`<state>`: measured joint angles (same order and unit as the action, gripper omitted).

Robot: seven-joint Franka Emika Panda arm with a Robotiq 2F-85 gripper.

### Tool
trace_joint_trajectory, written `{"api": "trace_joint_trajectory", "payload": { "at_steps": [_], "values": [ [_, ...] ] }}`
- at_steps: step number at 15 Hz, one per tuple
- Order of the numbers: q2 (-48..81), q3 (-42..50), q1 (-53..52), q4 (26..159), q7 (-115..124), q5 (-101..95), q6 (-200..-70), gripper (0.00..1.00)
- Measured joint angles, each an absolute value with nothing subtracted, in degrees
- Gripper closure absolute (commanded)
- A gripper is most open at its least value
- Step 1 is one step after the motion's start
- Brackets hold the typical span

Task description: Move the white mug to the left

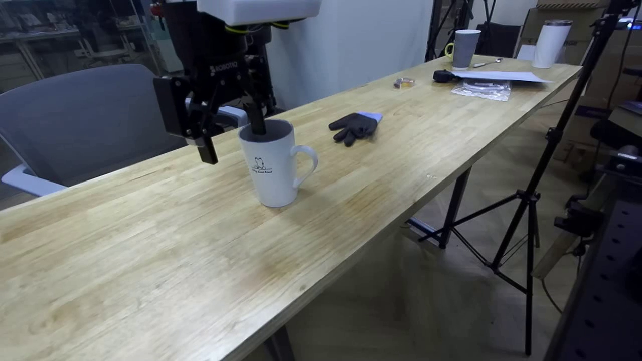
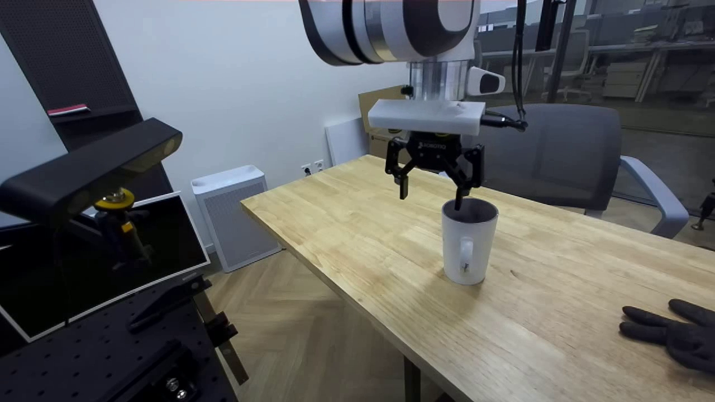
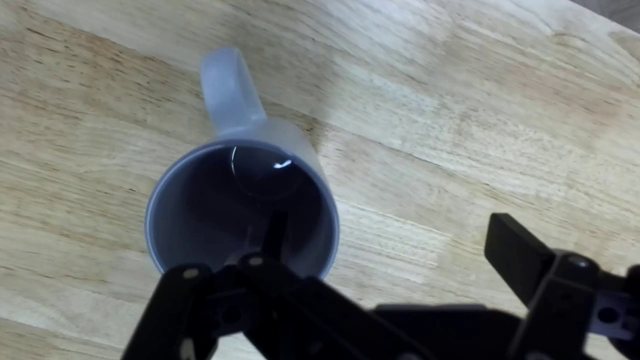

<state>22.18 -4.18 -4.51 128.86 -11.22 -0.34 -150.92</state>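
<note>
A white mug (image 1: 273, 178) stands upright between the long edges of a wooden desk (image 2: 335, 223), below one side of the spread claw (image 1: 233, 146). One finger (image 2: 460, 200) reaches inside the mug's mouth; the other hangs outside, above the desk. Only the wrist view looks down to the mug's inner bottom; only an exterior view shows a white tumbler (image 1: 551, 45) near a far desk corner.

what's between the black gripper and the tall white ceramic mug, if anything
Nothing visible: the open black gripper has one fingertip over or inside the mouth of the tall white ceramic mug, the other outside it. The blue-cuffed black glove lies apart from both.
</note>
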Motion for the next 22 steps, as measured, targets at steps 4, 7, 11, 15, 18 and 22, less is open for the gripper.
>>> {"api": "trace_joint_trajectory", "payload": {
  "at_steps": [4,7,11,15,18,22],
  "values": [
    [23.2,-5.4,-4.0,128.9,-12.1,0.0,-151.8,0.00],
    [24.1,-7.0,-2.5,129.0,-13.9,1.2,-152.3,0.00],
    [25.3,-8.2,-0.2,129.0,-16.3,2.4,-152.6,0.00],
    [26.1,-8.6,1.2,129.1,-17.9,2.5,-152.6,0.25],
    [26.7,-8.6,1.6,129.1,-18.4,2.4,-152.6,0.40],
    [26.7,-8.7,1.7,129.1,-18.8,2.4,-152.6,0.67]
  ]
}}
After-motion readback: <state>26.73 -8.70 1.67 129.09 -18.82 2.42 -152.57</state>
